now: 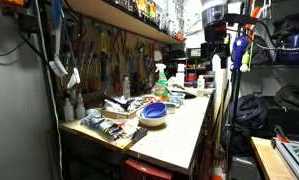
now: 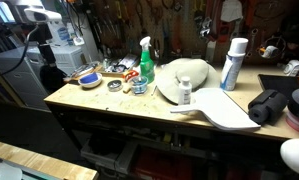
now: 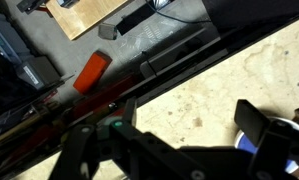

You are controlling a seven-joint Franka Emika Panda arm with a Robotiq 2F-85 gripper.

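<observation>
The arm (image 1: 215, 14) holds the gripper (image 3: 167, 138) high — jaws spread wide apart.

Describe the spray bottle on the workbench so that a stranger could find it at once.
Find the wooden workbench below the wall of hanging tools. Near its middle, beside a white dome-shaped object, stands the spray bottle. Only it has a white trigger head on a green body.
</observation>
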